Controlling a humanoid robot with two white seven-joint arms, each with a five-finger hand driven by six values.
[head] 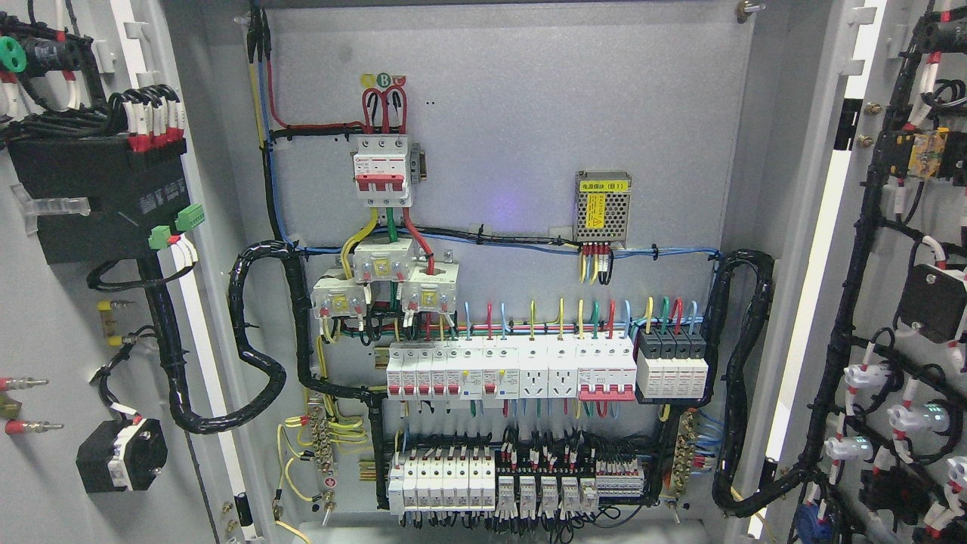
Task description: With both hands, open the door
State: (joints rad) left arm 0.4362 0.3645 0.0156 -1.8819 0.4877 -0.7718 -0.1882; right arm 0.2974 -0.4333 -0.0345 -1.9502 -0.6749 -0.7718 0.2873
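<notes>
Head view, looking straight into your grey steel electrical cabinet: both tall grey sheet-metal doors stand swung wide, the left door filling the left edge, the right door the right, their long axes upright and their wired inner faces turned toward you. Between them the grey back panel carries a white three-pole breaker with red levers and rows of white breakers. Neither robot hand appears, so you cannot tell their state.
</notes>
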